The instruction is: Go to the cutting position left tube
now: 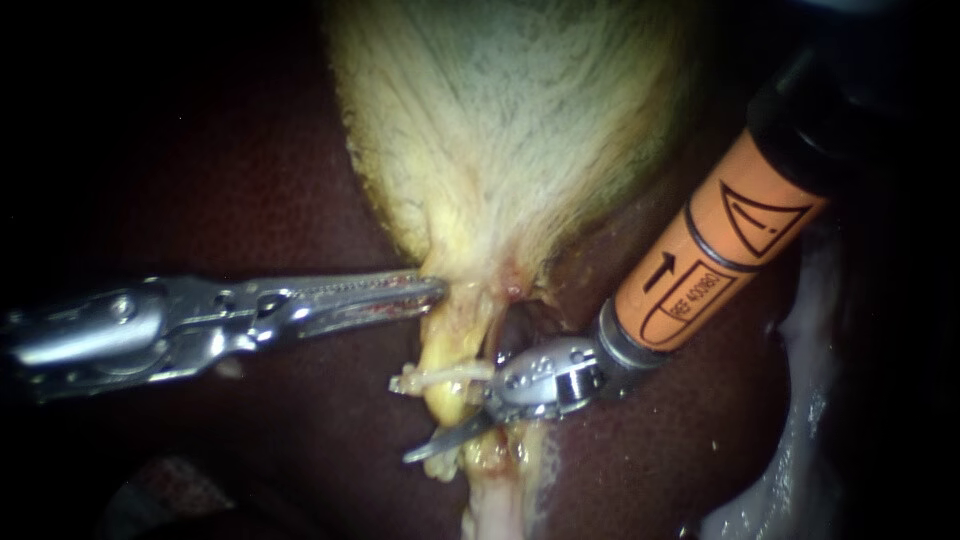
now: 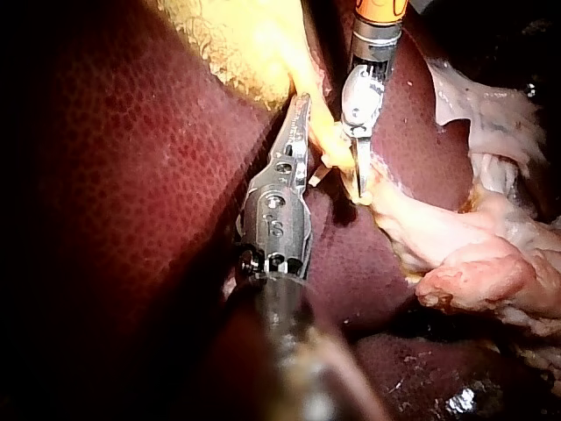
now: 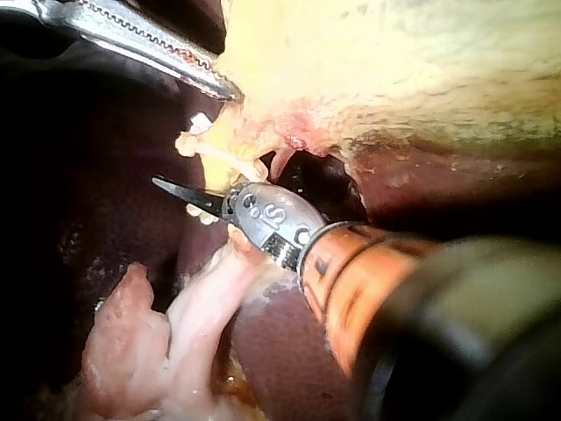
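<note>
The gallbladder (image 1: 500, 130) is held at its neck by the left instrument (image 1: 435, 290), jaws clamped. The right instrument (image 1: 430, 450) is laid against the left tube (image 1: 455, 345) beside a clip (image 1: 440, 378), its 2 blades together. Straddling the tube is judged not yet done.

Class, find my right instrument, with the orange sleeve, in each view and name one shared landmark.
Endoscope view: right instrument enters from upper right, tip beside the yellow stalk under the gallbladder.
Left wrist view: right instrument stands just ahead of the left instrument.
Right wrist view: right instrument fills the foreground, tip near the stalk.
Shared landmark: the gallbladder.
</note>
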You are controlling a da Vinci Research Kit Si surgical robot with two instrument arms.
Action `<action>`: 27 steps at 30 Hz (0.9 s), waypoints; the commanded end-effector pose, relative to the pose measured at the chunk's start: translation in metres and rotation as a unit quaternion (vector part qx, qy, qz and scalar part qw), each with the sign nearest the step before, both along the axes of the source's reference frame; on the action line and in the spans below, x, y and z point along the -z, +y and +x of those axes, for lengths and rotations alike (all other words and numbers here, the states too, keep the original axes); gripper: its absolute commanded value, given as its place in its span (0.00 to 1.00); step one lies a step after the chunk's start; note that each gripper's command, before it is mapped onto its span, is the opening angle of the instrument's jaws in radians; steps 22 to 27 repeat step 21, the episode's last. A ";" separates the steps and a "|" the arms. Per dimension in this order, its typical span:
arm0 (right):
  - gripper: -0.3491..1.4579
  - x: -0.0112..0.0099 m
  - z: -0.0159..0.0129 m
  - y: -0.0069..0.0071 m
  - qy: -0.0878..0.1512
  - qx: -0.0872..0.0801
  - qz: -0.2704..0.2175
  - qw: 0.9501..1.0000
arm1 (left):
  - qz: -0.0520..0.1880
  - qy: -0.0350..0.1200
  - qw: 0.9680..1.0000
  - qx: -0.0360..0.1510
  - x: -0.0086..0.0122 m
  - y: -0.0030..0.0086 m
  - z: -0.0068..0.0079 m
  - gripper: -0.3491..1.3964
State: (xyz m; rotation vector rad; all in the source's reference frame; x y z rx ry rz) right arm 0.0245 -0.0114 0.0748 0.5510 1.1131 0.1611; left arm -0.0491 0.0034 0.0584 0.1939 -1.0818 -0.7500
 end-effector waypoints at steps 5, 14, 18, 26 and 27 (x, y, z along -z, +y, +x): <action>0.96 -0.0002 0.0000 0.0002 -0.003 -0.003 0.008 1.000 | 0.000 0.000 1.000 0.000 0.0000 0.0000 -0.0001 0.14; 0.96 -0.0002 0.0000 0.0001 -0.006 -0.006 0.015 1.000 | 0.000 0.000 1.000 0.000 -0.0001 0.0000 -0.0001 0.14; 0.96 -0.0002 -0.0002 0.0000 -0.010 -0.010 0.025 1.000 | 0.000 0.000 1.000 0.000 -0.0001 0.0000 -0.0002 0.14; 0.96 -0.0003 -0.0006 -0.0001 -0.015 -0.015 0.040 0.999 | 0.000 0.000 1.000 0.000 -0.0001 0.0000 -0.0002 0.14; 0.96 -0.0003 -0.0006 -0.0001 -0.015 -0.015 0.040 0.999 | 0.000 0.000 1.000 0.000 -0.0001 0.0000 -0.0002 0.14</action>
